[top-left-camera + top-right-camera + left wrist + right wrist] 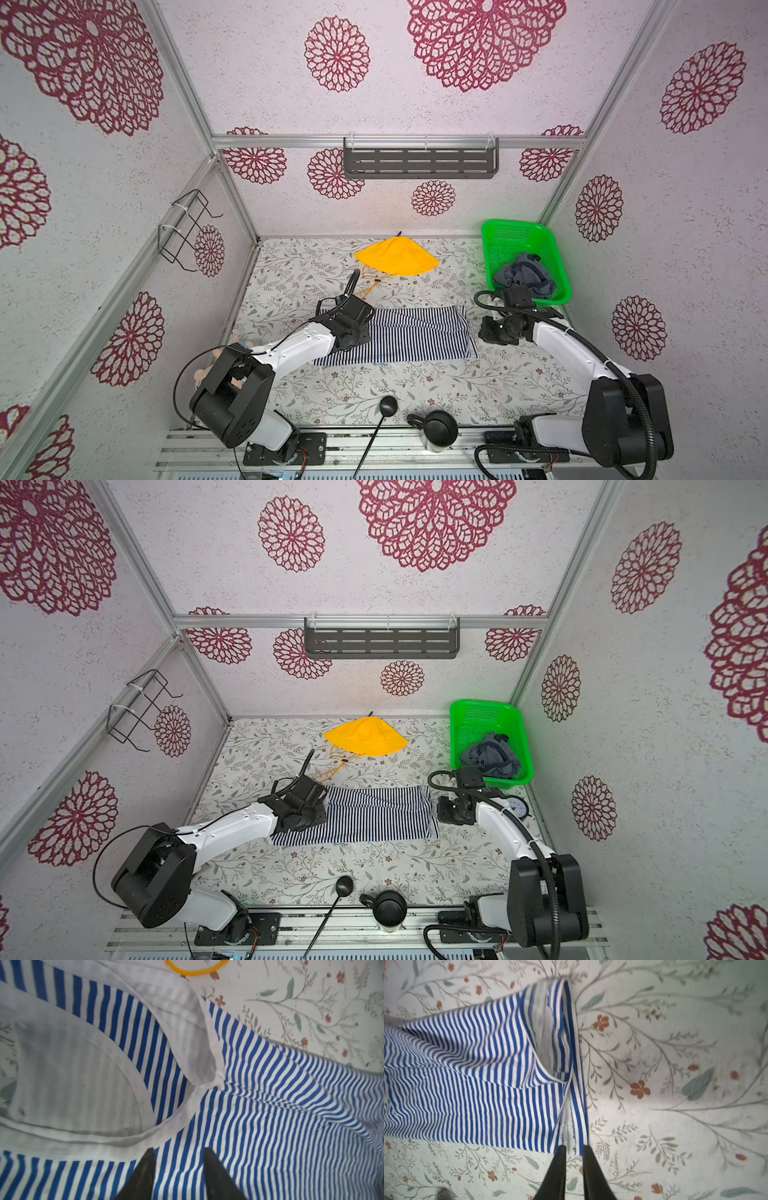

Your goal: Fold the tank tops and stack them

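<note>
A navy-and-white striped tank top (419, 336) (376, 816) lies folded lengthwise on the floral table in both top views. My left gripper (179, 1151) (362, 329) hovers open over its left end, beside the white-edged neckline (143, 1147), with striped cloth lying flat beneath the fingers. My right gripper (574, 1148) (487, 332) is at the top's right end, its fingers a narrow gap apart over the hem corner (575, 1126), and bare table shows between them. A slate blue-grey tank top (525, 274) (490, 755) lies crumpled in the green basket (490, 232).
A yellow cloth hat (397, 257) with its cord (195, 971) lies behind the striped top. A black ladle (388, 405) and a black-lidded mug (436, 428) stand at the front edge. An alarm clock (517, 806) sits by the right arm. Walls enclose three sides.
</note>
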